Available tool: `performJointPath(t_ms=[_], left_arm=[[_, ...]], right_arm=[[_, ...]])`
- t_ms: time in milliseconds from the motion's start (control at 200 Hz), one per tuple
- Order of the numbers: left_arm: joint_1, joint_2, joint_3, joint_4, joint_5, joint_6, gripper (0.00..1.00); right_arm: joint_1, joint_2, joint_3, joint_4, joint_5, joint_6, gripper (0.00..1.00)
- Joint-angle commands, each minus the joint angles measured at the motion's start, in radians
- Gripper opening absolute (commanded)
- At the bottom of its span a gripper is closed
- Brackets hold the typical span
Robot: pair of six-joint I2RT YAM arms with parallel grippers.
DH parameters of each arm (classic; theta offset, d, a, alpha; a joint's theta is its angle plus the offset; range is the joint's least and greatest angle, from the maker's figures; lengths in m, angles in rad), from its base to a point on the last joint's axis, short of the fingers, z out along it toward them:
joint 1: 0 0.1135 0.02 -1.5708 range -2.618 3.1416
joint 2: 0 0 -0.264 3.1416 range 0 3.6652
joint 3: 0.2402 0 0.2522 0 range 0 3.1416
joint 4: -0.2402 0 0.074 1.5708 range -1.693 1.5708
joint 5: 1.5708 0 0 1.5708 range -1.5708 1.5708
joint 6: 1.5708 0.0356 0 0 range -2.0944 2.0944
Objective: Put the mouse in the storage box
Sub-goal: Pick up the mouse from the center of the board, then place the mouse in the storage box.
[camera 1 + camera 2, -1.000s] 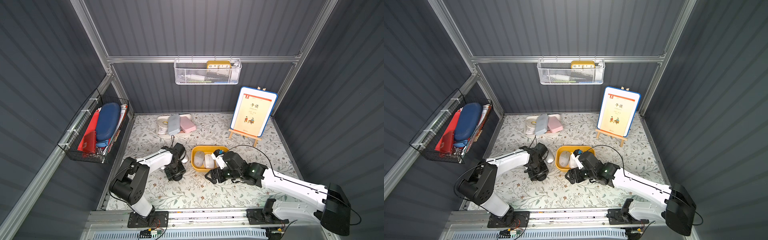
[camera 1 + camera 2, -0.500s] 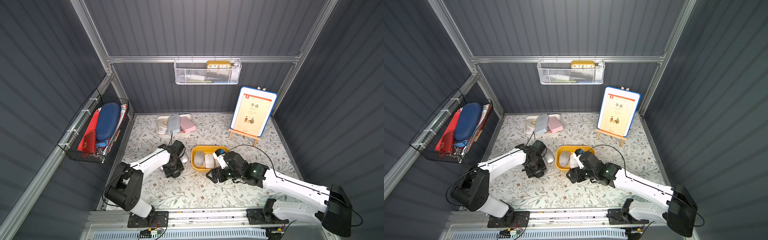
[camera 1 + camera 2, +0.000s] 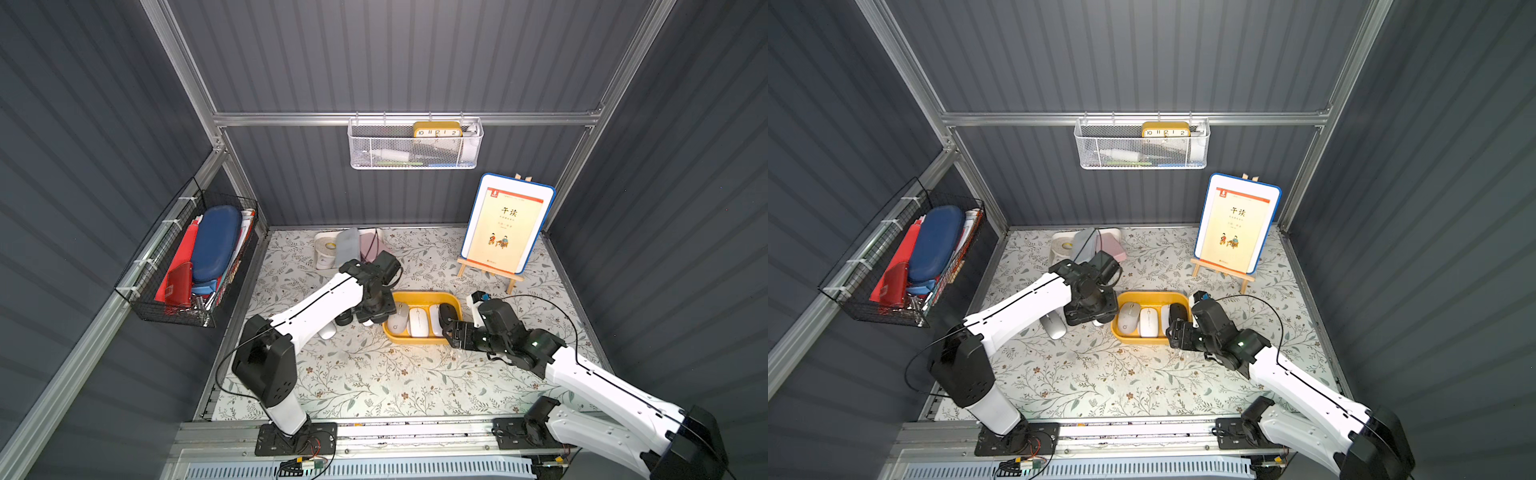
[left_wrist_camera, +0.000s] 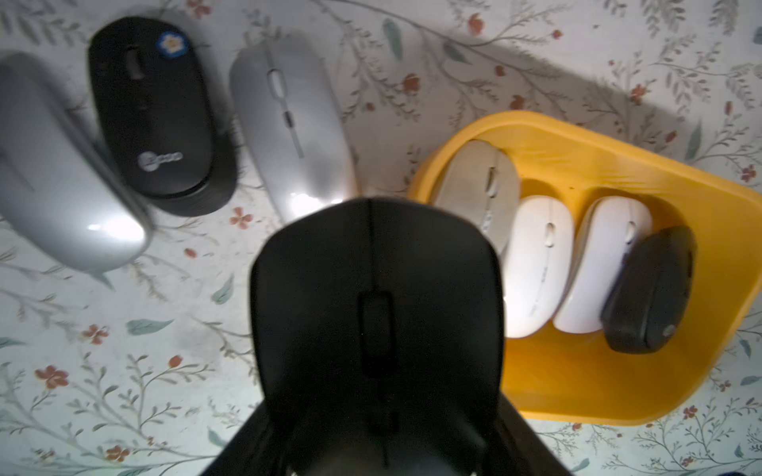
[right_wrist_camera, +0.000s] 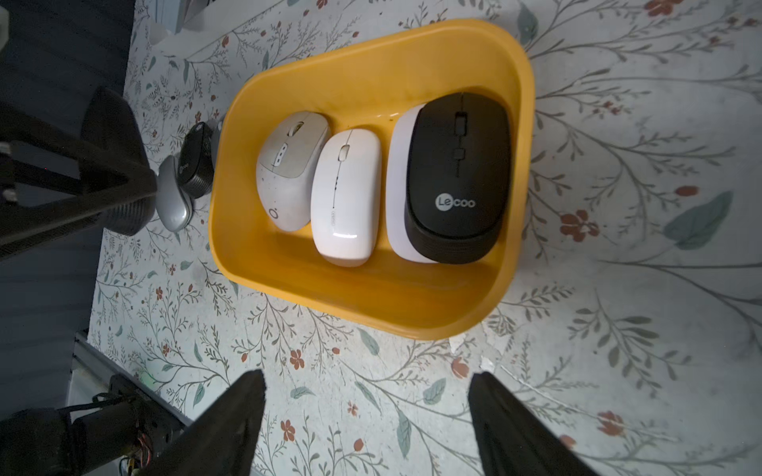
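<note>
The yellow storage box [image 3: 419, 341] [image 3: 1142, 341] sits mid-table and holds several mice side by side: a beige one [image 5: 288, 169], a white one [image 5: 346, 198] and a black one [image 5: 457, 177] lying on another white one. My left gripper [image 3: 374, 309] [image 3: 1090, 311] hovers at the box's left end, shut on a black mouse [image 4: 371, 313] held above the mat beside the box's rim [image 4: 577, 371]. My right gripper [image 5: 367, 377] [image 3: 451, 328] stands open and empty over the mat at the box's front right corner.
Left of the box a silver mouse [image 4: 288, 123], a black mouse with a sticker [image 4: 156, 115] and another silver mouse [image 4: 53, 165] lie on the mat. Pencil cases [image 3: 349, 249] sit at the back, an easel with a book [image 3: 505, 226] back right. Baskets hang on the walls.
My left gripper has carried the black mouse rightward and back, up to the box's left end. The right arm has moved rightward, its jaws slightly narrower.
</note>
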State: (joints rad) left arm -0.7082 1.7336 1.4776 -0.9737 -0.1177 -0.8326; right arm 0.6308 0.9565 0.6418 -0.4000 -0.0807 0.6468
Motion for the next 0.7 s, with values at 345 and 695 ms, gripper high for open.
performJointPath(t_ms=[345,695], left_arm=[[-0.098,0.264,0.279,0.049,0.147,0.105,0.56],[-0.154,0.38,0.358,0.096,0.211,0.118,0.57]], right_arm=[[-0.032,-0.125,-0.088,-0.043,-0.113,0.069,0.82],[-0.034,-0.109,-0.1,-0.011,-0.127,0.088,0.82]])
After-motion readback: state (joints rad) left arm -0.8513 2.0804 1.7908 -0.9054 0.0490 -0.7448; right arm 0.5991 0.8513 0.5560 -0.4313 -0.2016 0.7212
